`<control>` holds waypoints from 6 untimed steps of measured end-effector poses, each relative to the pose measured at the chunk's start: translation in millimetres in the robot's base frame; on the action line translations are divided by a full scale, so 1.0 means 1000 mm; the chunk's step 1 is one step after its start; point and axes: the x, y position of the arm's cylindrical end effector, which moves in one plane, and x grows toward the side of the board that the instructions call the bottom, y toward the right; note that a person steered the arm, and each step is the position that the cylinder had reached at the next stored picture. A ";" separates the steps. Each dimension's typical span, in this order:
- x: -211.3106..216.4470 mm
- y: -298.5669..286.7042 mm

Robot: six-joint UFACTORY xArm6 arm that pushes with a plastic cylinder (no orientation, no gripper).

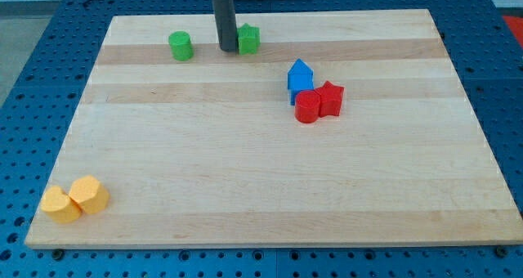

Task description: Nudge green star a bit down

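Note:
The green star (pixel 248 39) sits near the view's top edge of the wooden board, a little left of centre. My tip (pixel 226 48) stands just to the star's left, touching or nearly touching it. A green cylinder (pixel 181 46) lies further to the left, apart from the tip.
A blue block with a peaked top (pixel 300 78) sits right of centre, with a red cylinder (pixel 307 107) and a red star (pixel 330 98) pressed against its lower side. Two yellow blocks (pixel 61 204) (pixel 89 195) lie together at the board's (pixel 261 172) bottom left corner.

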 end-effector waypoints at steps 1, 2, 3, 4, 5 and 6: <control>-0.011 0.020; -0.020 0.037; -0.033 0.020; -0.051 -0.006; -0.081 0.026; -0.080 0.069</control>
